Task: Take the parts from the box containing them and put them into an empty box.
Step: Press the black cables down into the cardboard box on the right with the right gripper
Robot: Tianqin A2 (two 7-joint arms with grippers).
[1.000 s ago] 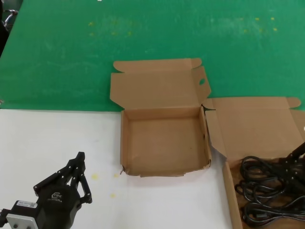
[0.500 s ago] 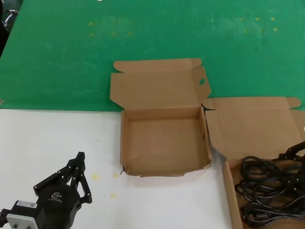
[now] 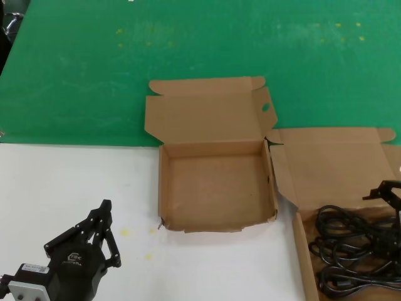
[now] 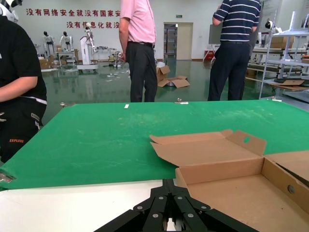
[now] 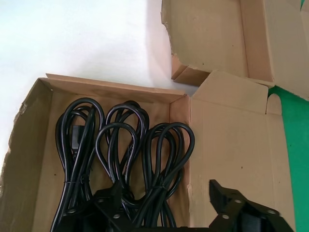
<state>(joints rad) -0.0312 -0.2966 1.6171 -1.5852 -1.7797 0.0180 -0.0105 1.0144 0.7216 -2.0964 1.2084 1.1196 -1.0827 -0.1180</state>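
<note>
Seen from the head camera, the right gripper (image 3: pixel 393 207) hangs at the 4 o'clock edge of the scene, over the box of cords (image 3: pixel 299 235), its black fingers spread apart above the coiled cable and closed on nothing. The wrist camera on that arm looks down between the 2 spread fingers (image 5: pixel 227 200) at the power cords (image 5: pixel 125 159), 3 looped bundles lying side by side on the cardboard floor, each loop pointing toward the box's far wall. That box's wide plain lid flap (image 3: pixel 341 164) lies open, extending toward 12 o'clock from the cords. Just beside it, toward 9 o'clock, sits the empty box (image 3: pixel 216 188), square and shallow, its bare floor showing and a torn corner at its 7 o'clock end; its hinged lid (image 3: pixel 203 113) rests back on the green mat (image 3: pixel 75 75), with an oval hole in the side tab at 2 o'clock. The 2 boxes nearly touch at their adjoining corners. The left gripper (image 3: pixel 103 235) is parked at 7 o'clock over the white tabletop (image 3: pixel 62 182), well apart from both boxes; its fingers are pressed together.
</note>
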